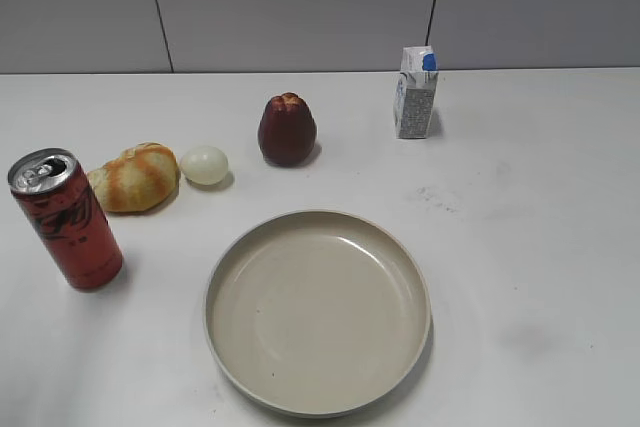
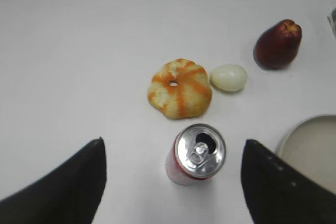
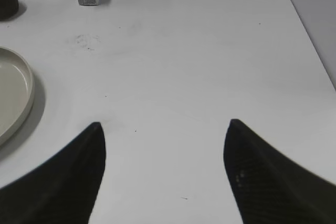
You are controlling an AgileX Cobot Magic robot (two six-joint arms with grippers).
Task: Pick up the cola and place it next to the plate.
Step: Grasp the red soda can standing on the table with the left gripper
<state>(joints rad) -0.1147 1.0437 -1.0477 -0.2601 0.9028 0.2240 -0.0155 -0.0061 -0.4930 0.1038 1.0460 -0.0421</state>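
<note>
Tall slim red metal cola can (image 2: 195, 156), opened, upright, likely light, slick, dentable: left gripper (image 2: 173, 182) spread wide above it, best clamped mid-body; right gripper (image 3: 163, 177) also apart.

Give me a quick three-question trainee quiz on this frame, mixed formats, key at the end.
1. True or false: the cola stands upright on the table, apart from the plate.
2. Which gripper has the can between its open fingers in its wrist view: left or right?
3. Multiple choice: what lies directly beside the bread roll? A) carton B) pale egg-shaped item C) dark red fruit

Key: 1 true. 2 left gripper; the right gripper faces bare table. 3 B, the pale egg-shaped item.
</note>
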